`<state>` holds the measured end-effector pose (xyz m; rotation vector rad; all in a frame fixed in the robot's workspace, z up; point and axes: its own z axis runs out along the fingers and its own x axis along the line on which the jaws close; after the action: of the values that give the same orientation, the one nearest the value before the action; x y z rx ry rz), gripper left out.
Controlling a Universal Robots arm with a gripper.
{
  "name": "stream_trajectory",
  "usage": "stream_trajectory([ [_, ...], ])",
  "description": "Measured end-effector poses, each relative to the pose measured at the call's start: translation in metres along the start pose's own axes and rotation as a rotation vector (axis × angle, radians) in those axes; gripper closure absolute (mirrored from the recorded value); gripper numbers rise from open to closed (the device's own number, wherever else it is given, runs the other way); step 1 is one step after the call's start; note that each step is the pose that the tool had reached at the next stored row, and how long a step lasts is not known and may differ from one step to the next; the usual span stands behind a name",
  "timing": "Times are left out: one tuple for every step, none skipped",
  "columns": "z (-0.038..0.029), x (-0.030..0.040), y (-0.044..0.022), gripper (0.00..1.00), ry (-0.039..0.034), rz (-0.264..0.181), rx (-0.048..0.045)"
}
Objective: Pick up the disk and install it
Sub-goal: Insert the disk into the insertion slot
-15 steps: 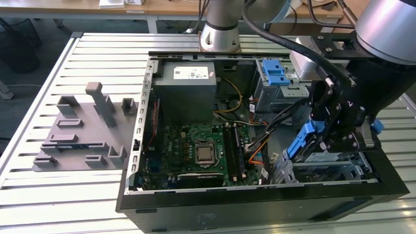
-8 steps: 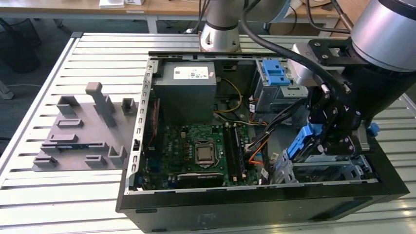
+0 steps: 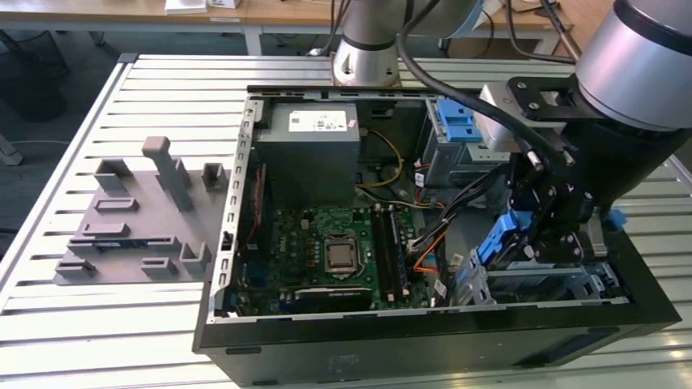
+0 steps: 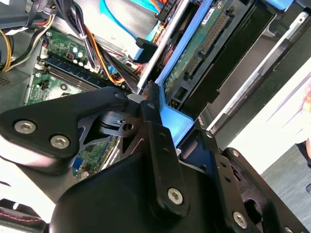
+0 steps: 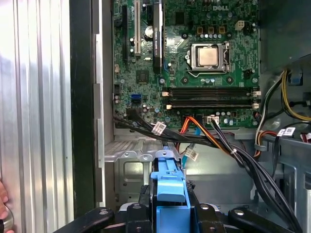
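**Exterior view.** One arm. The gripper (image 3: 537,237) is low inside the case (image 3: 433,340), at about 4 o'clock of its opening, and closed on the disk (image 3: 501,243). The disk hangs on edge with its blue side toward the board (image 3: 335,251). I read its long axis as steep, running roughly 12 to 7 o'clock, lower end down. The bay (image 3: 552,285) lies right under the gripper at 6 o'clock; it is near, but I can't tell if disk and bay touch. The cables (image 3: 427,243) crowd the 9 o'clock side, between disk and board. The PSU (image 3: 313,150) is at 11 o'clock, well apart. A grey fixture (image 3: 141,219) sits on the slatted table (image 3: 162,324) at the exterior view's left, well apart from the case's open bay.

**Second wrist view.** A black finger (image 4: 158,141) presses on the bracket (image 4: 171,121). The disk's green underside and connector row (image 4: 204,43) run away from the gripper along that long axis. Loose cables lie just beside the disk's edge.

**First wrist view.** The bracket's blue tab (image 5: 167,182) is clamped between the jaws, centred. Straight beyond it is the bay's bare metal floor (image 5: 133,170). The cable bundle (image 5: 204,136) then crosses between bay and board.

**My read.** The grip looks firm. Room is tight, with hard sheet-metal walls close around the disk, and the cables are the likeliest snag.
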<state>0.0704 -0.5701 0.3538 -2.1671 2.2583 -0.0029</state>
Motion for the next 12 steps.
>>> stream_trajectory([
  [0.0011,0.0,0.0,0.64,0.0,0.0,0.0],
  [0.0021,0.0,0.0,0.64,0.0,0.0,0.0],
  [0.0031,0.0,0.0,0.64,0.0001,0.0,0.0],
  [0.0042,0.0,0.0,0.64,0.0,0.0,0.0],
  [0.0052,0.0,0.0001,0.64,0.0,0.0,0.0],
  [0.0063,0.0001,0.0001,0.64,0.0,0.0,0.0],
  [0.0073,0.0001,0.0001,0.64,0.0,0.0,0.0],
  [0.0084,0.0001,0.0001,0.64,0.0,0.0,0.0],
  [0.0094,0.0001,0.0001,0.64,0.0,0.0,0.0],
  [0.0103,0.0001,0.0001,0.64,0.0001,0.0,0.0],
  [0.0111,0.0001,0.0001,0.64,0.0,0.0,-0.0001],
  [0.0116,0.0001,0.0001,0.64,0.0001,0.0,0.0],
])
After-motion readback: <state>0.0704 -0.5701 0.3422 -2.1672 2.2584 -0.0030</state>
